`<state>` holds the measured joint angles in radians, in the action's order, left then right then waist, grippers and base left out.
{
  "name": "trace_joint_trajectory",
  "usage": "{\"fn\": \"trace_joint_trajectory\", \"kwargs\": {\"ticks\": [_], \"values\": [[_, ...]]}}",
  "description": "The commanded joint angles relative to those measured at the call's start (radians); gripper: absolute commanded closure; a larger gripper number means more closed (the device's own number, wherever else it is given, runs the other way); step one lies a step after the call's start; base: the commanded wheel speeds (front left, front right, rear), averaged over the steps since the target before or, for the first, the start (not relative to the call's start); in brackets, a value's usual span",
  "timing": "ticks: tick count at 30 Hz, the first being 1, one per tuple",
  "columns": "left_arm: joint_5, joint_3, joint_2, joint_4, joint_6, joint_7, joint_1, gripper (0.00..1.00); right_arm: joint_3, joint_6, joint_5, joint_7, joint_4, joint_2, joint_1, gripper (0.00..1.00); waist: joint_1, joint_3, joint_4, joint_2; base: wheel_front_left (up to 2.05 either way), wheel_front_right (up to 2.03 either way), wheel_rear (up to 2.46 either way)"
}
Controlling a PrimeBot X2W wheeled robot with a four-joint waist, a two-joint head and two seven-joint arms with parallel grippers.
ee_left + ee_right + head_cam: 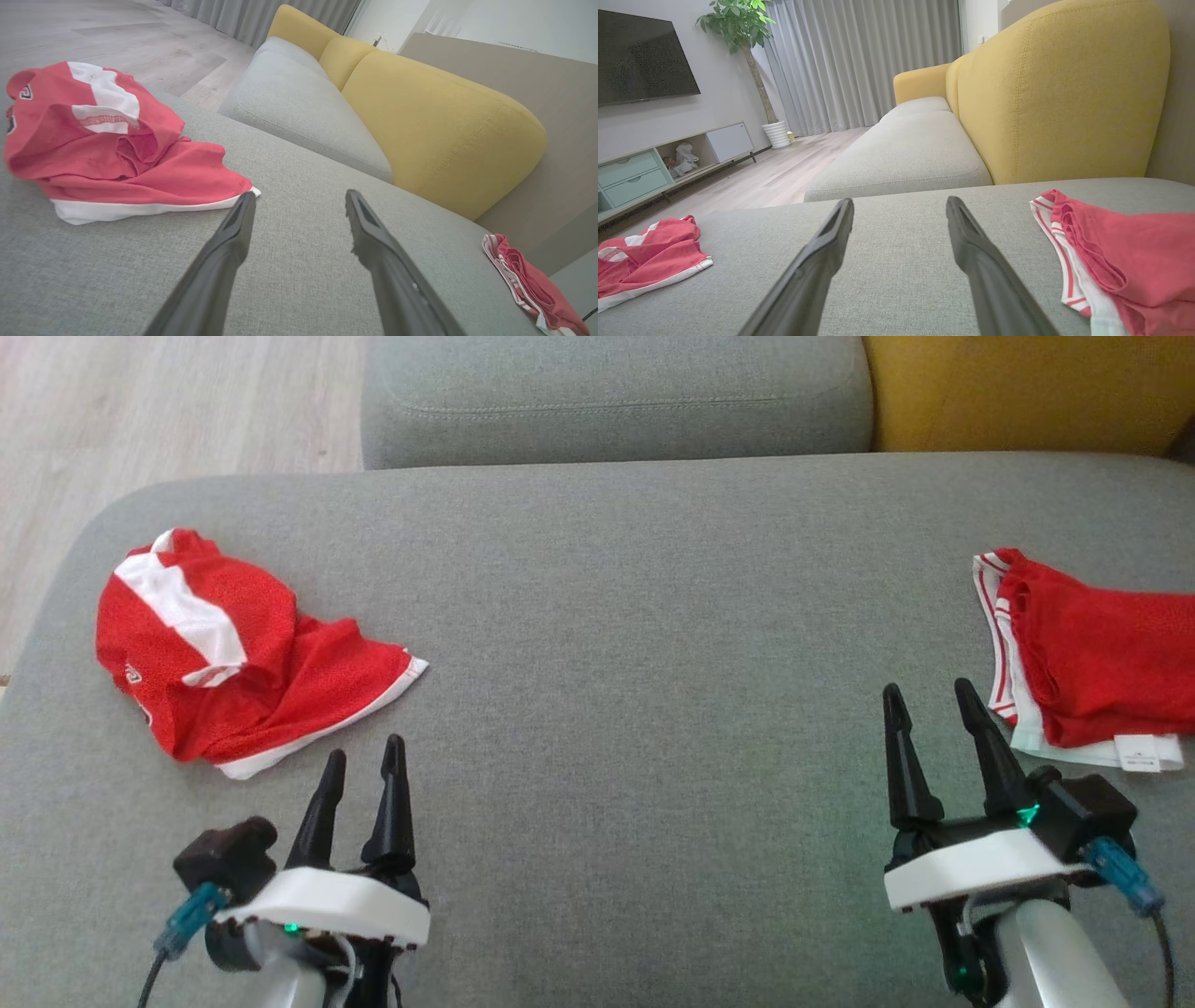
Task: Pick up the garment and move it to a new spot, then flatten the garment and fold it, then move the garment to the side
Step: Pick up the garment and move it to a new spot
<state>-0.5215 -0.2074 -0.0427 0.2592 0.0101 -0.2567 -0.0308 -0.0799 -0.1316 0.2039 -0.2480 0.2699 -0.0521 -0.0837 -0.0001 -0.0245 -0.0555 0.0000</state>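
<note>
On the sofa seat (653,616), the crumpled jersey (233,653) lies just ahead-left of the left tool (364,749), the nearer; right tool (929,688) well apart; both spread, empty.

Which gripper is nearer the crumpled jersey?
Left. The left gripper is just off the white hem of the jersey; the right gripper is far across the cushion, beside the folded garment.
</note>
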Motion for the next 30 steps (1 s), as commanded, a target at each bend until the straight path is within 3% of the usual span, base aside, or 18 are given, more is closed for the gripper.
{"fn": "trace_joint_trajectory", "kwargs": {"ticks": [1, 11, 30], "values": [[0.006, 0.038, -0.008, -0.037, 0.005, -0.005, -0.033, 0.0, -0.02, 0.001, 0.008, -0.014, -0.038, 0.002, -0.022, 0.0, 0.0001, -0.001, 0.002, 0.0, 0.0, 0.0, 0.0], [0.002, 0.043, -0.008, -0.03, 0.005, -0.005, -0.049, 0.0, -0.039, 0.001, 0.018, -0.014, -0.041, 0.002, -0.026, 0.0, 0.0001, -0.003, -0.039, 0.0, 0.0, 0.0, 0.0], [0.034, 0.124, -0.008, -0.056, -0.003, -0.005, -0.024, 0.0, -0.138, 0.001, 0.064, -0.014, -0.01, 0.002, -0.013, 0.0, 0.0001, 0.038, -0.324, 0.0, 0.0, 0.0, 0.0]]}}
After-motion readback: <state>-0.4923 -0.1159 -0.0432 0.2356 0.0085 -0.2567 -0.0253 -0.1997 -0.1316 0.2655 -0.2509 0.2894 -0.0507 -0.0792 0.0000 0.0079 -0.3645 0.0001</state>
